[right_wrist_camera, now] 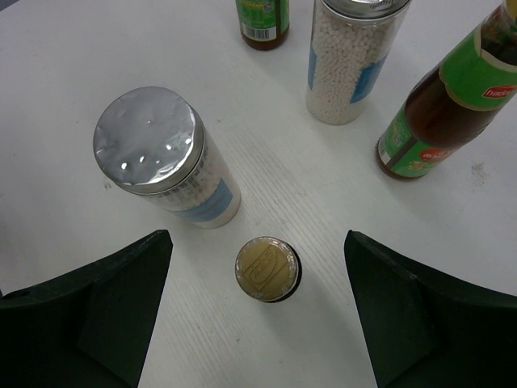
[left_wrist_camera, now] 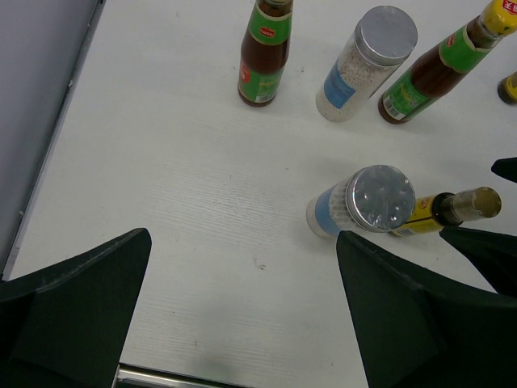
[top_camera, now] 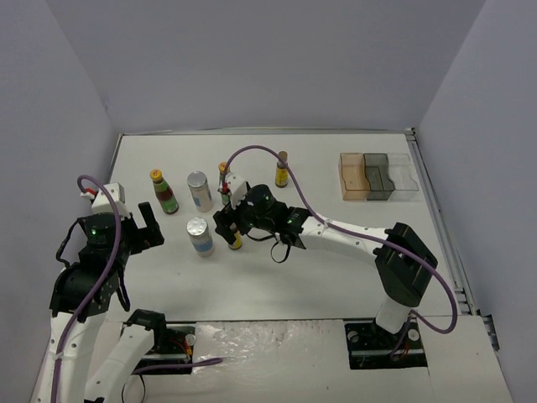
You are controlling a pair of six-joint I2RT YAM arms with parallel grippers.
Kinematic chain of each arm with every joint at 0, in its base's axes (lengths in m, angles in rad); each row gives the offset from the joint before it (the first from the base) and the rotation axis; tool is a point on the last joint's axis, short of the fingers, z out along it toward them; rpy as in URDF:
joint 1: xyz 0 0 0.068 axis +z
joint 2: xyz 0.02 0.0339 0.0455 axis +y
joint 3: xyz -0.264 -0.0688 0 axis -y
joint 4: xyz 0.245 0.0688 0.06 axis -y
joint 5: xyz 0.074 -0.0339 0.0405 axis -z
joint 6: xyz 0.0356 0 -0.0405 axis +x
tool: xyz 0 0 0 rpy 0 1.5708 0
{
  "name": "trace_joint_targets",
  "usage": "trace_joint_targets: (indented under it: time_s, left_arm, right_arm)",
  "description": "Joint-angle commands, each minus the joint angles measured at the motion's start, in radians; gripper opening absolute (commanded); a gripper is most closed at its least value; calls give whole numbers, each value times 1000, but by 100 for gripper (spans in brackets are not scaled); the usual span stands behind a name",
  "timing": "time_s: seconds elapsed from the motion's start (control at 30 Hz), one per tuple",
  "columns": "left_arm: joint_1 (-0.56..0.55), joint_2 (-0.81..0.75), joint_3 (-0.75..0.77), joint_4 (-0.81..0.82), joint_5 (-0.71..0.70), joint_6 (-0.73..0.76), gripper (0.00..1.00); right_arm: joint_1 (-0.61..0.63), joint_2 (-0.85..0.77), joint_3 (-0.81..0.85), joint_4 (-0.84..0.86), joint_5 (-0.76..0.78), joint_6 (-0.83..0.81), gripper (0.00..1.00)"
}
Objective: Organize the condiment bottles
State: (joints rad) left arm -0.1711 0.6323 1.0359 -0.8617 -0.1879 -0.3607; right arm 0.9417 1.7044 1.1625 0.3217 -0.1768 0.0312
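Note:
Six condiment bottles stand left of centre. Two dark bottles with yellow caps (top_camera: 164,191) (top_camera: 225,180) flank a silver-topped cylinder (top_camera: 200,191) at the back. A second cylinder (top_camera: 200,236) and a small yellow-labelled bottle (top_camera: 236,242) stand in front. Another small bottle (top_camera: 282,170) stands apart to the right. My right gripper (top_camera: 232,228) is open and straddles the front small bottle, whose cap (right_wrist_camera: 266,269) shows between the fingers without touching them. My left gripper (top_camera: 147,225) is open and empty, left of the front cylinder (left_wrist_camera: 367,202).
The orange-and-grey compartment tray (top_camera: 373,176) sits at the back right. The right arm stretches across the table's middle. A wall edge runs along the table's left side (left_wrist_camera: 56,121).

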Motion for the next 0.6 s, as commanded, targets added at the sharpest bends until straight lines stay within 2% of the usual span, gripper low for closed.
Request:
trace_joint_targets:
  time_s: [0.0, 0.27, 0.57]
  left_arm:
    - [-5, 13, 64, 19, -15, -9, 97]
    - [-4, 17, 75, 12, -25, 6, 97]
    - [-4, 31, 77, 23, -14, 9, 97]
  right_arm:
    - [-1, 26, 20, 149, 29, 11, 81]
    - [-1, 87, 12, 180, 25, 21, 63]
    - [-12, 20, -52, 202, 101, 5, 19]
